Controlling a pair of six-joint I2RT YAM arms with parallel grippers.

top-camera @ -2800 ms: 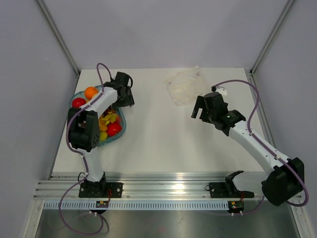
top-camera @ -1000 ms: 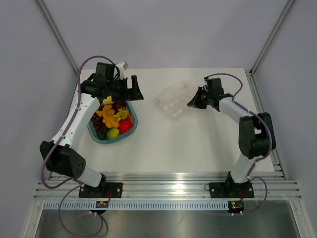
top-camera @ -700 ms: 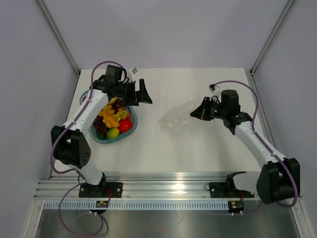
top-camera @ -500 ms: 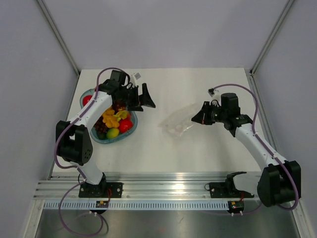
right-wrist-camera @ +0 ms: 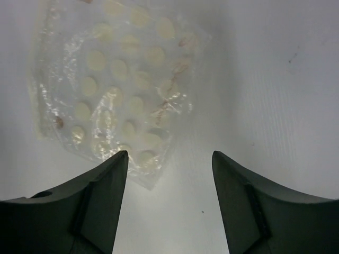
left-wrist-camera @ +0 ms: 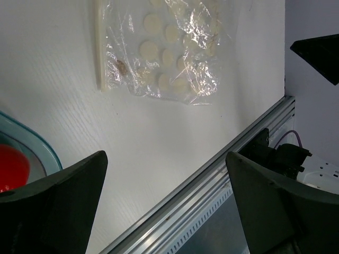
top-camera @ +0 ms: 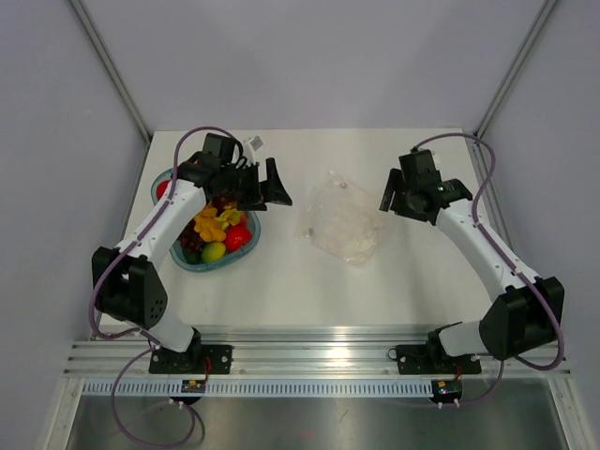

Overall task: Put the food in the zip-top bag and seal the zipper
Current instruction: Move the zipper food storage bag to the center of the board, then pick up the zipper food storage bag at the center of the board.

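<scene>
The zip-top bag (top-camera: 342, 225) lies flat and crinkled on the white table between the arms. It also shows in the left wrist view (left-wrist-camera: 164, 53) and the right wrist view (right-wrist-camera: 116, 90). Its zipper (left-wrist-camera: 98, 47) is a pale strip along the edge facing the bowl. The food (top-camera: 214, 230), orange, red, yellow and green toy pieces, sits in the blue-green bowl (top-camera: 184, 262). My left gripper (top-camera: 262, 187) hovers open and empty at the bowl's right rim, facing the bag. My right gripper (top-camera: 394, 204) is open and empty just right of the bag, its fingertips (right-wrist-camera: 119, 159) above the bag's near corner.
The bowl's rim (left-wrist-camera: 32, 143) and a red fruit (left-wrist-camera: 8, 166) show at the lower left of the left wrist view. The aluminium rail (top-camera: 319, 337) runs along the table's near edge. Grey walls and frame posts enclose the back and sides.
My right gripper has opened and let go of the bag, which dropped from a lifted, folded pose to lie flat. The right arm drew back to the right. The left gripper rose and moved sideways.
</scene>
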